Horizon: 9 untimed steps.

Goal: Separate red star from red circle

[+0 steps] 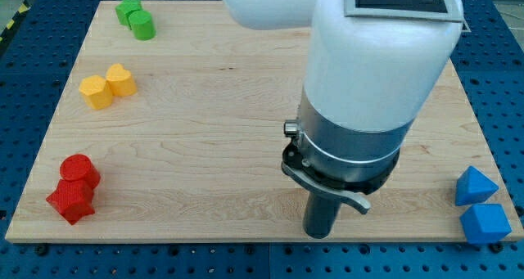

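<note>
The red circle (80, 171) sits at the view's lower left of the wooden board (213, 107). The red star (70, 200) lies just below it and touches it. My tip (318, 233) rests on the board near the view's bottom edge, right of the middle. It is far to the right of both red blocks and touches no block.
A green star (128, 10) and green cylinder (142, 24) touch at the top left. A yellow hexagon (96, 92) and yellow heart (121, 79) touch at the left. Two blue blocks (476, 186) (485, 222) sit at the lower right corner. The arm's white body (377, 58) covers the upper middle right.
</note>
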Tool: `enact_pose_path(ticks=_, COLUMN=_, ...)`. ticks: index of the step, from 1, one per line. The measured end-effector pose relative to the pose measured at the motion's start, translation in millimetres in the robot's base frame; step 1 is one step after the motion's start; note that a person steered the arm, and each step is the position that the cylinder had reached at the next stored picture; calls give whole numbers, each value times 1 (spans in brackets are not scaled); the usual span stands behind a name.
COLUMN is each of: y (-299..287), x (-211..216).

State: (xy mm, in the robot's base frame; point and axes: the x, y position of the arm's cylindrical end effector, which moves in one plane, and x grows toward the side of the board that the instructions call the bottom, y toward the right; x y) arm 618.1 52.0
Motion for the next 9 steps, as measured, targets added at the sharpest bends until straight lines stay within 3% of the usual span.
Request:
enact_pose_path(ticks=4, y=-29, x=0)
enact_pose_path(ticks=7, y=-54, x=-33)
enact_pose_path(ticks=9, y=-123, x=-41)
